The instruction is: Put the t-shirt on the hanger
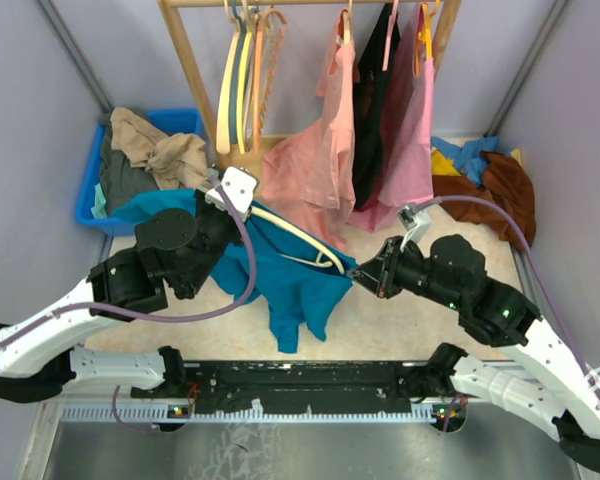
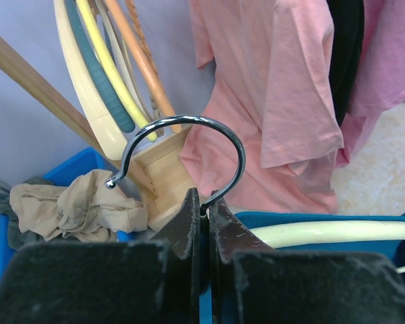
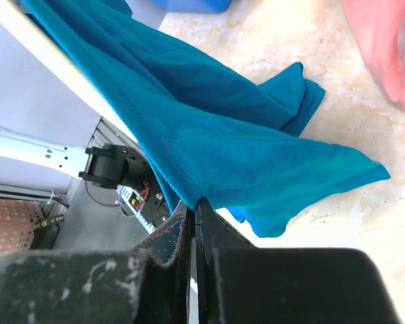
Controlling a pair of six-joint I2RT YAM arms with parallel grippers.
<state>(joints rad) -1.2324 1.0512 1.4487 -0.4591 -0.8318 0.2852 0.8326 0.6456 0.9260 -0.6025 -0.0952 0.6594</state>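
The teal-blue t-shirt hangs off the table between my two arms, draped over the pale cream hanger. My left gripper is shut on the hanger at the base of its round metal hook; the cream arm runs to the right with teal cloth under it. My right gripper is shut on the ribbed collar edge of the t-shirt, at the hanger's right end. The cloth hangs down from both holds.
A wooden rack at the back holds cream, yellow and orange hangers, pink shirts and a black garment. A blue bin with beige and grey clothes stands back left. Brown, yellow and light blue clothes lie back right.
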